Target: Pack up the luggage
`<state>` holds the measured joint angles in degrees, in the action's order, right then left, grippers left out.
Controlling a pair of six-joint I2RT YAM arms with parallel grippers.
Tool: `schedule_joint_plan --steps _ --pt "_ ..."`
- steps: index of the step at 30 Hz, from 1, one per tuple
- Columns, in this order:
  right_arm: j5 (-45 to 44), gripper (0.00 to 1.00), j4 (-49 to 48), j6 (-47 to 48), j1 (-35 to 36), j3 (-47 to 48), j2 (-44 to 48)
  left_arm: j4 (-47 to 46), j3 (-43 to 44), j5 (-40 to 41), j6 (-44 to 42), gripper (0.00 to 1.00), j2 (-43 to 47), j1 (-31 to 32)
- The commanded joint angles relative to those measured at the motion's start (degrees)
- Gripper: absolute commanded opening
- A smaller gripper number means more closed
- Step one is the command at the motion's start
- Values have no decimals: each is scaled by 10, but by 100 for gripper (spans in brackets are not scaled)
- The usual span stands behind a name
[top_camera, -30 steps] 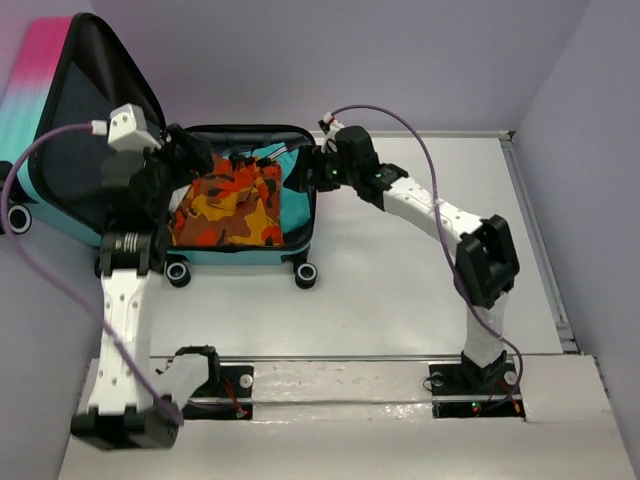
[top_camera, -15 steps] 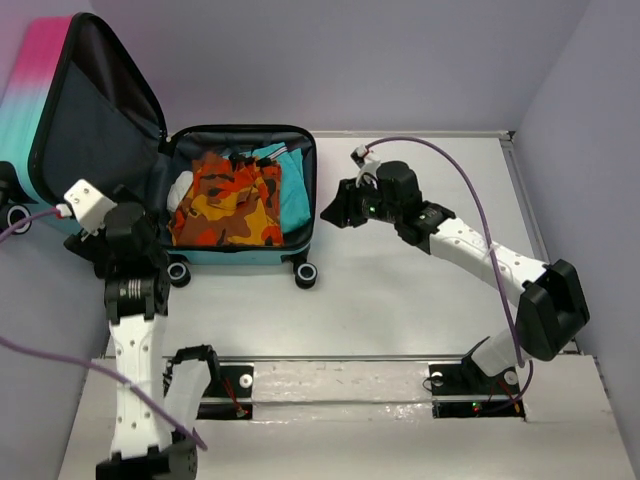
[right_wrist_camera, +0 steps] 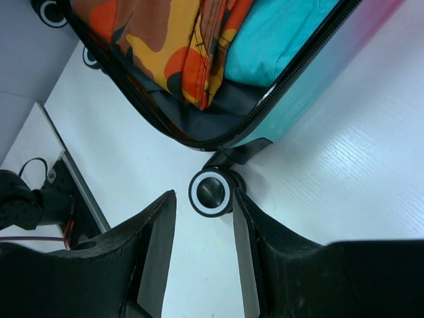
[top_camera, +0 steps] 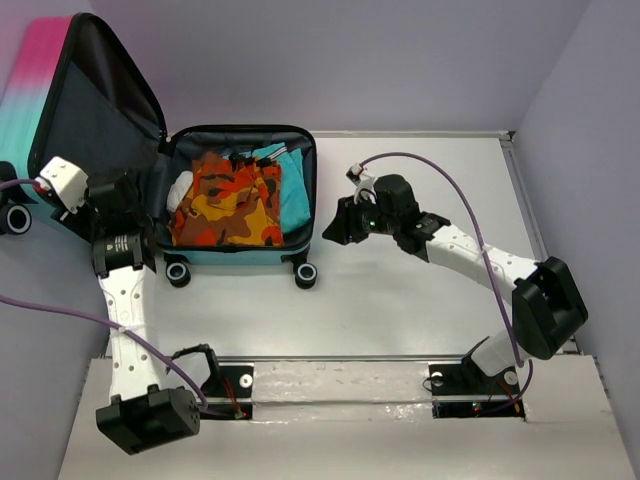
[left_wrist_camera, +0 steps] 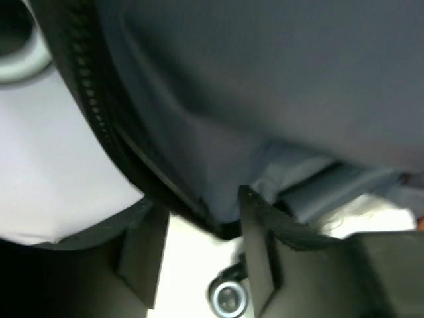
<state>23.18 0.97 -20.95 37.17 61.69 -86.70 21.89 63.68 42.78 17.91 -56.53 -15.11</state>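
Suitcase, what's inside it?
In the luggage: an orange-and-yellow patterned cloth on top, a teal cloth beside it, and something white. Anything underneath them is covered.

clothes (top_camera: pixel 238 200) in luggage (top_camera: pixel 290 140), table's (top_camera: pixel 420 290) left

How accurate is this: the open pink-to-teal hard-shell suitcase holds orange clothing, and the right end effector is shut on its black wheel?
One error: the right end effector is open, not touching the black wheel; right wrist view shows it.
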Motion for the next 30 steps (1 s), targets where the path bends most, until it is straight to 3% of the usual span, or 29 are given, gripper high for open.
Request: schedule_joint_plan --steps 1,9,13,15,16,19,20,22,23,26,27,28,29,30 --pt "8 46 -33 17 2 -11 3 -29 69 23 0 46 -6 0" --pt "-8 45 -33 18 2 -20 -1 -47 82 55 -38 6 -4 42" --pt "-28 45 -34 8 2 -28 7 -79 74 39 -50 6 17 87" --pt "-38 45 -35 -1 2 -27 6 -138 49 56 -105 6 44 179" --pt "-44 44 -37 -6 2 -26 6 -162 24 76 -164 6 51 260" --pt "-63 44 -42 -23 2 -25 9 -205 -5 133 -239 6 65 364" --pt "-68 44 -43 -32 2 -23 13 -213 -11 145 -275 6 69 425" --pt "-82 44 -45 -39 2 -20 17 -215 -22 138 -312 6 68 504" --pt "-86 44 -45 -43 2 -20 20 -215 -23 134 -313 6 66 504" --pt "-112 44 -44 -53 2 -21 34 -153 -2 74 -316 6 28 601" --pt "-131 44 -44 -58 2 -22 43 -134 7 59 -301 15 16 614" --pt "-140 45 -42 -59 2 -24 49 -93 31 -1 -292 31 7 625" --pt "-152 45 -37 -60 2 -25 54 -75 44 -32 -284 53 -9 634" --pt "-173 45 -33 -60 2 -26 59 -56 57 -54 -276 86 -18 656"
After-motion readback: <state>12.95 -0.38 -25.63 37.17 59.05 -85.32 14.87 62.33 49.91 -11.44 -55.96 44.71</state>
